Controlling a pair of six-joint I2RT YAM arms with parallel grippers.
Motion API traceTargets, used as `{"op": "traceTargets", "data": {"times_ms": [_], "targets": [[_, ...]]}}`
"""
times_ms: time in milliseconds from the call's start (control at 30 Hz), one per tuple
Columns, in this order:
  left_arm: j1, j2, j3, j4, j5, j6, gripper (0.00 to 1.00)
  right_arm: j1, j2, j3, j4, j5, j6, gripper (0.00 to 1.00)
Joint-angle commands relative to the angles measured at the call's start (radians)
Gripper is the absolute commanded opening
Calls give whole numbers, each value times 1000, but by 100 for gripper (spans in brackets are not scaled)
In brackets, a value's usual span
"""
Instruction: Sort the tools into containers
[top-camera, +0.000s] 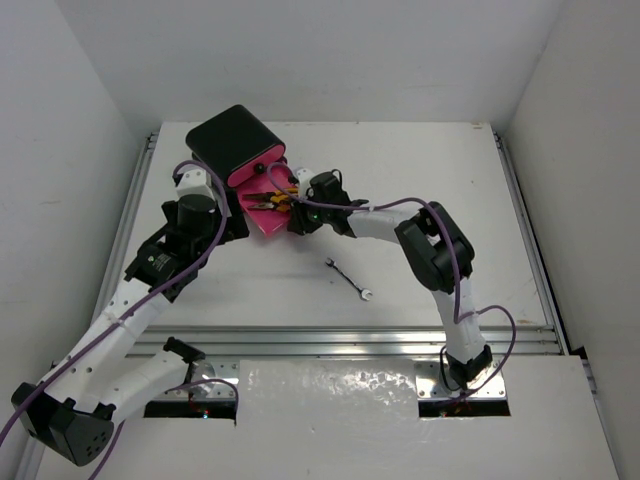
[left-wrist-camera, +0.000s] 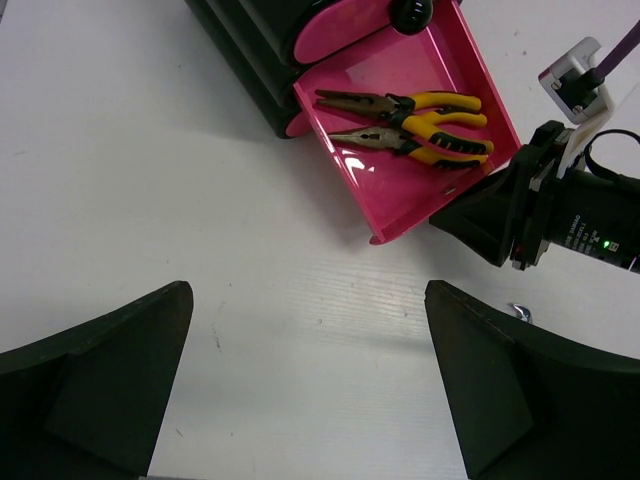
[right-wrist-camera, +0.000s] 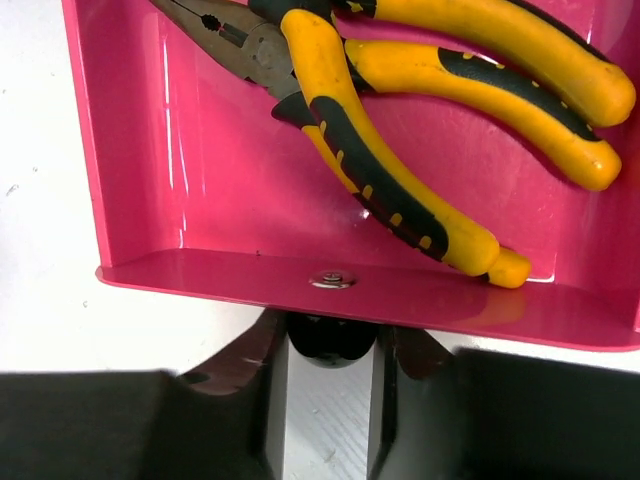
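**Two pliers lie in the open pink drawer**

A black box (top-camera: 232, 138) stands at the far left of the bench (top-camera: 430, 180). One pink drawer (left-wrist-camera: 395, 70) sticks out of it, open. Two pliers (left-wrist-camera: 405, 104) with yellow and black handles lie side by side in the drawer, noses toward the box. In the right wrist view the picture edge cuts off their tops.

The right pincer (right-wrist-camera: 328, 352) is at the drawer's front. The small black knob (right-wrist-camera: 330, 335) sits between its two fingers. The fingers are close on both sides, but the drawer's front lip hides their tips. I cannot tell if they pinch the knob.

The left pincer (left-wrist-camera: 310, 350) is spread wide and holds nothing. It hangs over bare bench, near the drawer.

A thin silver wrench (top-camera: 350, 278) lies alone on the bench, well apart from the drawer.

Above the open drawer, a second drawer (left-wrist-camera: 340, 25) shows only its pink front, cut off at the top.
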Motion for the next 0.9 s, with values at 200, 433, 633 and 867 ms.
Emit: {"op": "traceTargets", "data": {"times_ms": [200, 433, 633, 867], "targets": [[11, -7, -2, 34, -6, 9, 100, 6, -97, -37, 147, -19, 20, 0], [11, -7, -2, 32, -9, 9, 100, 12, -155, -40, 171, -43, 53, 1], [13, -5, -1, 32, -8, 9, 100, 17, -128, 36, 138, -49, 50, 1], [13, -7, -1, 32, -8, 9, 100, 17, -89, 96, 121, -54, 48, 2]]}}
